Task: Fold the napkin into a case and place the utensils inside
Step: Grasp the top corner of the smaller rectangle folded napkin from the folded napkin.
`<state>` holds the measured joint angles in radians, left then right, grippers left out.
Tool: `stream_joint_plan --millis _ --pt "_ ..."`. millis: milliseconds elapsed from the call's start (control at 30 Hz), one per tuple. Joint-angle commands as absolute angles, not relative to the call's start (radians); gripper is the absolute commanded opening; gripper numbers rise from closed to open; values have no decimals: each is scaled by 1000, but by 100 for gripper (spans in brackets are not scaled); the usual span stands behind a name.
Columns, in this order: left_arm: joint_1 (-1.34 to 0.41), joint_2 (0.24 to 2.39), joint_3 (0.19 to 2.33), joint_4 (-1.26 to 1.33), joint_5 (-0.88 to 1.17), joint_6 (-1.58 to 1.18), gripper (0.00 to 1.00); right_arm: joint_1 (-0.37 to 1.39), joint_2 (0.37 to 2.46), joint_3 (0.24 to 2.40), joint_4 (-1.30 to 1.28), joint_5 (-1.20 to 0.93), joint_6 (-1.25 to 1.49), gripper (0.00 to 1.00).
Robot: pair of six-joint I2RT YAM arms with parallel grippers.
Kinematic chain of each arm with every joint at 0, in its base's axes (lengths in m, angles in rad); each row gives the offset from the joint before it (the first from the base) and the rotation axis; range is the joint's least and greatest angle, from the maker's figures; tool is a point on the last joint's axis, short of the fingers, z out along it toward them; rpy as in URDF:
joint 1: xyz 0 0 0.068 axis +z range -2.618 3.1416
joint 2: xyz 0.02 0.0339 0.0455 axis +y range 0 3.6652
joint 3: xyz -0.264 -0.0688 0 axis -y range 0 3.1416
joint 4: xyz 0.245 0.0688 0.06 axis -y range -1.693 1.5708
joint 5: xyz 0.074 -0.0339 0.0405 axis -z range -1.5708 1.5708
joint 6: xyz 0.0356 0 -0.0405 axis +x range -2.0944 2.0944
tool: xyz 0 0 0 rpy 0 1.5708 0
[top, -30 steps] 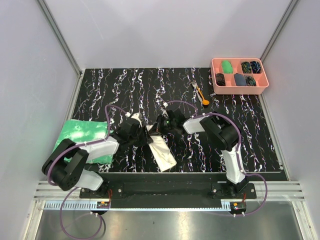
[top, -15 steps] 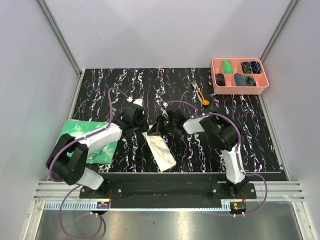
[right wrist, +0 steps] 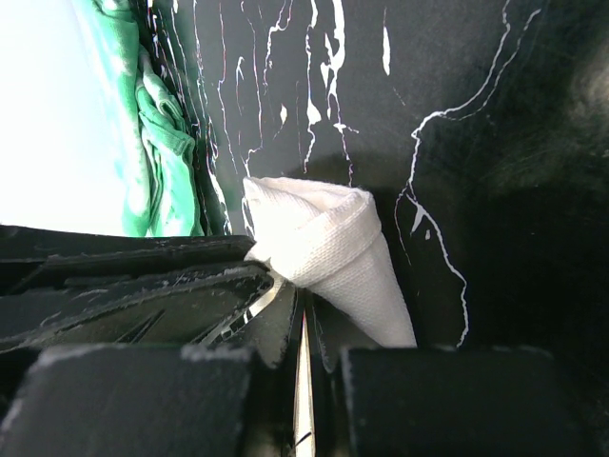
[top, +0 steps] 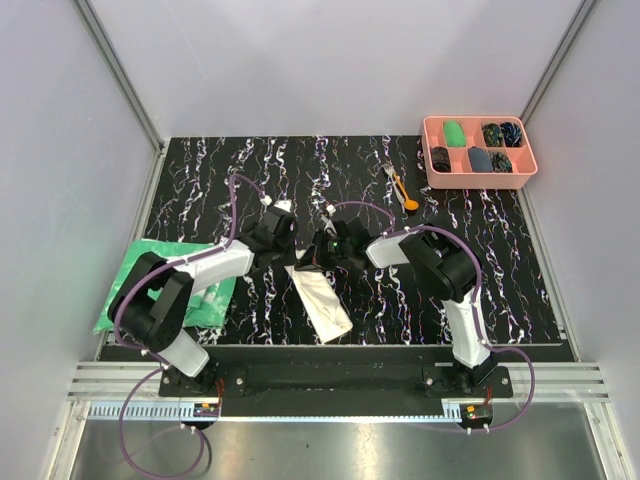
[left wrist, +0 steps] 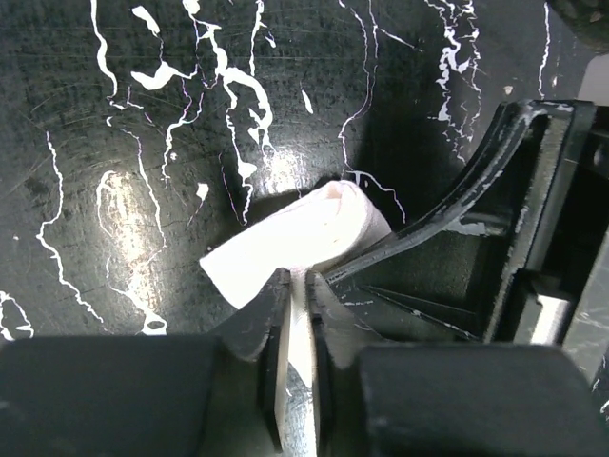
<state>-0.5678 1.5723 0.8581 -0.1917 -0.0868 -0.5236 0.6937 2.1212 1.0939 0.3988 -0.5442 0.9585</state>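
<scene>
At worktop (top: 500,260) centre, one napkin (top: 328,308) lies folded into a narrow strip running toward 5 o'clock. Its 11 o'clock end is clamped by both the left pincer (left wrist: 296,286) and the right pincer (right wrist: 303,309), probably to turn another fold. Two utensils (top: 400,188), one fork (top: 390,172) and one spoon (top: 409,205), lie at 1 o'clock, close together.

Pink tray (top: 480,182) — green mottled cloth (top: 145,266)

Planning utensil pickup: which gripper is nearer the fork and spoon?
Right. The right gripper holds the napkin at its far end, left of the fork and spoon; the left gripper holds the same end, farther left.
</scene>
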Motion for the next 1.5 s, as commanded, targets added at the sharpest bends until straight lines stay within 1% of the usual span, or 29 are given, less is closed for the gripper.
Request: stream_joint_plan --millis 0,67,200,367,533,567,733,767,900,1200,1467 --pt "-568 1578 896 -134 -109 -512 5 698 2123 1086 382 -534 933 5" --pt "-571 1569 894 -132 -104 -514 0 696 2125 1091 382 -540 934 5" --pt "-592 1497 861 -120 -74 -537 0 696 2114 1088 376 -546 933 5" --pt "-592 1503 873 -130 -15 -577 0 699 2126 1097 373 -557 933 5" --pt "-586 1598 923 -159 -6 -620 0 699 2137 1097 379 -555 937 5" --pt "-586 1608 914 -134 23 -630 0 699 2137 1095 379 -558 939 5" --pt "-562 1686 871 -37 32 -693 0 699 2115 1077 384 -551 943 5" --pt "-555 1683 844 -3 32 -701 0 699 2097 1062 383 -551 945 4" --pt "-549 1675 821 -3 -28 -693 0 699 2033 1019 358 -531 939 7" --pt "-548 1680 798 26 -6 -687 0 695 1856 931 262 -512 888 13" --pt "-548 1655 787 21 -8 -664 0 696 1798 816 256 -496 867 13"
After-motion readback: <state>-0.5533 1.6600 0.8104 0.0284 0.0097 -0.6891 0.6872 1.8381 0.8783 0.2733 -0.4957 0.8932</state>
